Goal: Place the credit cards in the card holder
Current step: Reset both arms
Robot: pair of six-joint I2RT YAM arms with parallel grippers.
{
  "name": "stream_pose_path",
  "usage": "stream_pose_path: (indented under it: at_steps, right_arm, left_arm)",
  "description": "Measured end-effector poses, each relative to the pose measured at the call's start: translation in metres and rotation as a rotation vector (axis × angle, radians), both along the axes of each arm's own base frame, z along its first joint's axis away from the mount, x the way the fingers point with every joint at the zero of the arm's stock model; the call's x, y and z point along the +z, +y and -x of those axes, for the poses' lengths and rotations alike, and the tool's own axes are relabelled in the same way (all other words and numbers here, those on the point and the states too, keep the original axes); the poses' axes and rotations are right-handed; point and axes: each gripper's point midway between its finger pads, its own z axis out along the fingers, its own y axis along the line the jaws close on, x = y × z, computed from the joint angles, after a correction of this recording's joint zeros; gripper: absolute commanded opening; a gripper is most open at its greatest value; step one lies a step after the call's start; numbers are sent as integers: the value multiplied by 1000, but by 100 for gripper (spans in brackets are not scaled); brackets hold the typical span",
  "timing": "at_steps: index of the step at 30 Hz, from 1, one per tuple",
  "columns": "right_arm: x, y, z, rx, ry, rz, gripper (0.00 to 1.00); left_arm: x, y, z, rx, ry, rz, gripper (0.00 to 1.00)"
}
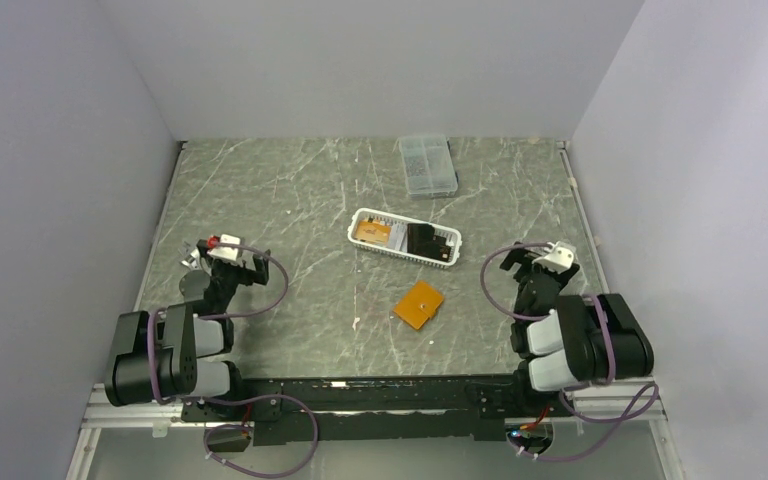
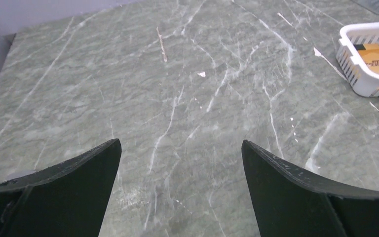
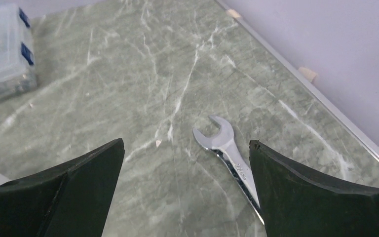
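A grey-green marbled surface (image 1: 290, 190) lay between pale walls, with both arms folded back at its near edge. On the left, the left end effector (image 2: 180, 148) hung over bare stone, its fingers spread wide and nothing between them, and the white basket (image 2: 348, 59) was off to its right. That basket sat near the middle of the surface and held the credit cards (image 1: 372, 233), orange-gold at its left end and black toward its right; how many lay there could not be told. Nearer the arms and apart from the basket, the card holder (image 1: 418, 304) lay flat and looked closed, with its snap facing up. On the right, the right end effector (image 3: 186, 143) was likewise agape and empty, above a wrench (image 3: 227, 153) near the wall. The step in hand appeared to be the first reach. The holder would probably need to be opened and pinned by one arm before any card went in. A thin card lying flat would likely have to be tipped against the basket wall so a finger could get under it.
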Motion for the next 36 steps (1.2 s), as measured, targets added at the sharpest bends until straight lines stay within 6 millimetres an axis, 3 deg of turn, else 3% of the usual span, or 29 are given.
stream_pose_path:
  at_steps: [4, 8, 12, 16, 20, 28, 33, 36]
  right_arm:
    - [-16, 8, 0, 52, 47, 29, 100]
    - [-2, 11, -4, 65, -5, 42, 100]
    - [1, 10, -6, 63, -11, 43, 100]
    - [8, 8, -30, 45, 12, 37, 100]
    - [17, 9, -52, 39, 22, 33, 100]
    - [-3, 7, -44, 35, 102, 34, 100]
    - [-9, 7, -42, 34, 127, 32, 100]
    - [-9, 7, -42, 32, 128, 31, 100]
  left_arm:
    - [12, 1, -2, 3, -50, -2, 98]
    - [17, 1, -3, 3, -69, -8, 99]
    - [14, -12, -9, -22, -47, -31, 99]
    - [22, -11, -30, -20, -25, -42, 99]
    - [22, -5, -33, 9, -14, -43, 99]
    - [-5, 18, -17, 171, 58, -5, 99]
    - [15, 21, -39, 222, 39, -11, 99]
    - [12, 22, -39, 235, 52, -14, 99]
